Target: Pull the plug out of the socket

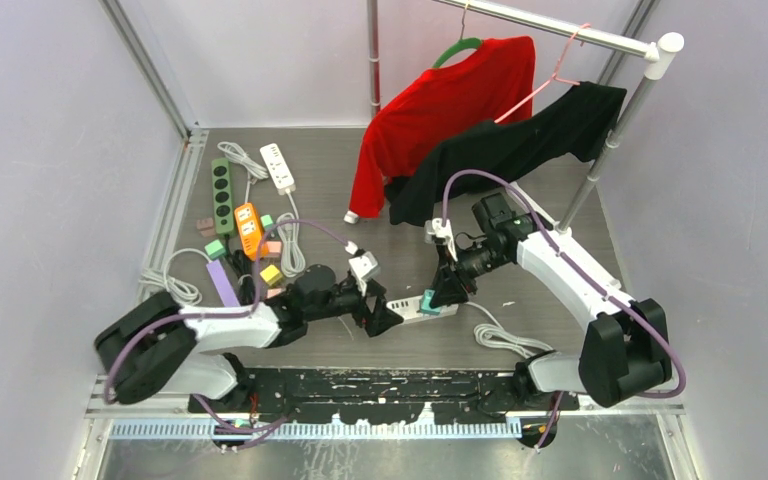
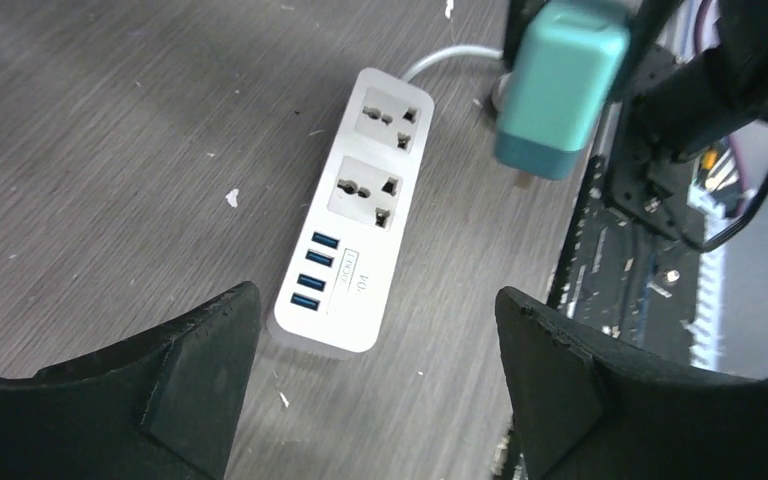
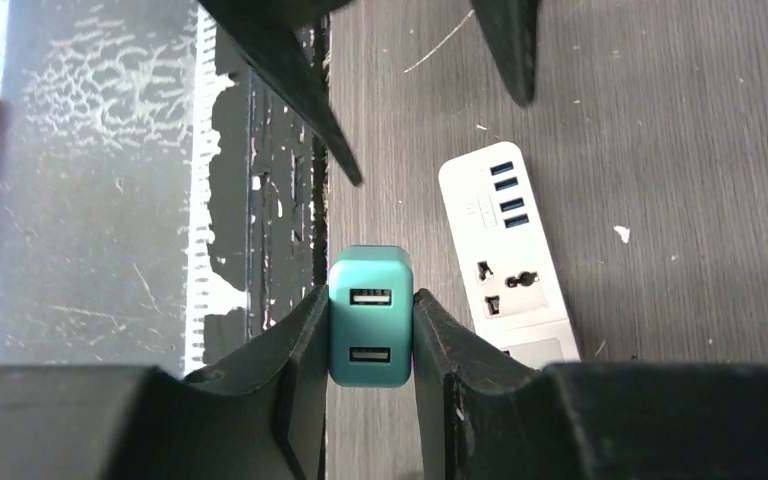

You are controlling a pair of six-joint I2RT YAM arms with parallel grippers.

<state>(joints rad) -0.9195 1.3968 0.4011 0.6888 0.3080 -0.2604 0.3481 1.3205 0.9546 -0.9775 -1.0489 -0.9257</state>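
A white power strip with two sockets and several blue USB ports lies on the grey table; it also shows in the top view and the right wrist view. Both sockets are empty. My right gripper is shut on a teal USB plug and holds it above the table beside the strip; the plug also shows in the left wrist view and the top view. My left gripper is open and empty, just short of the strip's USB end.
Further power strips, green, orange and white, lie at the back left among small coloured plugs and coiled cables. A clothes rack with a red garment and a black one stands behind. The black base rail runs along the near edge.
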